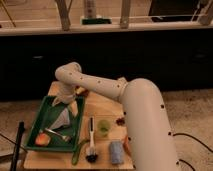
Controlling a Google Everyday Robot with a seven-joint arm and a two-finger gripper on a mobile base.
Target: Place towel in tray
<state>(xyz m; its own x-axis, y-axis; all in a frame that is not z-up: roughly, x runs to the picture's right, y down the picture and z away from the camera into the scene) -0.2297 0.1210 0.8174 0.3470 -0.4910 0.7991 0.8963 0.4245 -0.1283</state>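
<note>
A pale grey towel (63,117) lies bunched in the middle of the green tray (44,119) on the wooden table. My white arm reaches from the right across the table, and my gripper (64,98) hangs over the tray's far edge, just above the towel's top. Whether the gripper touches the towel is hidden.
In the tray lie an orange item (42,139) and a utensil (59,133). On the table (102,107) are a black brush (91,145), a green cup (104,126), a green strip (78,151), a blue-grey roll (116,152) and a small dark item (120,120). A dark counter stands behind.
</note>
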